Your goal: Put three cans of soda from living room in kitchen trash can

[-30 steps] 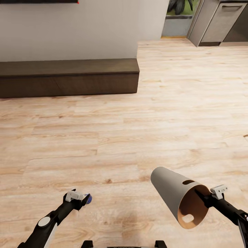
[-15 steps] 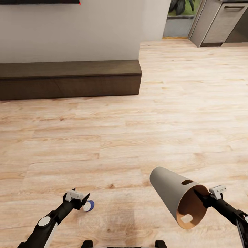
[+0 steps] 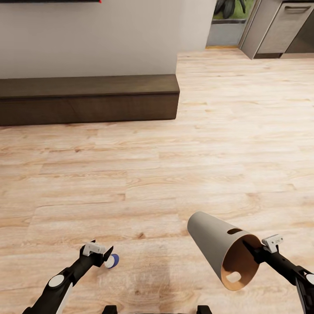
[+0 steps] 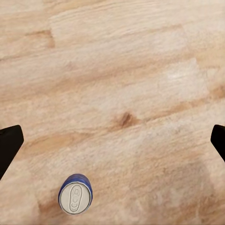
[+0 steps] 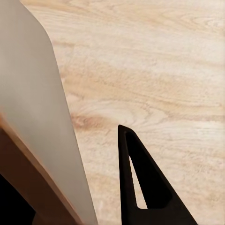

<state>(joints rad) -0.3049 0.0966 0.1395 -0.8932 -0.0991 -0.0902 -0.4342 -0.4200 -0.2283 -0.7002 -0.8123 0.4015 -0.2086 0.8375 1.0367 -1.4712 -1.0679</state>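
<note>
A dark blue can of soda (image 3: 111, 261) sits on the wooden floor just beyond my left gripper (image 3: 104, 254). In the left wrist view the can (image 4: 75, 195) turns its silver top to the camera, and the gripper (image 4: 112, 140) is open wide, its fingertips (image 4: 9, 146) far apart, with the can off to one side. My right gripper (image 3: 257, 254) is shut on the rim of the trash can (image 3: 213, 242), held tilted above the floor with its brown inside facing me. The right wrist view has the trash can's grey wall (image 5: 33, 112) beside one black finger (image 5: 140, 187).
A long low dark-brown bench (image 3: 87, 98) runs along the white wall at the upper left. Grey steel kitchen fronts (image 3: 281, 28) stand at the far upper right, beside a window with a plant (image 3: 226, 11). Open wooden floor (image 3: 196, 144) lies between.
A second ago the blue can was at my left gripper's fingertips; now it is lower, on the floor and apart from them. The trash can has shifted slightly left.
</note>
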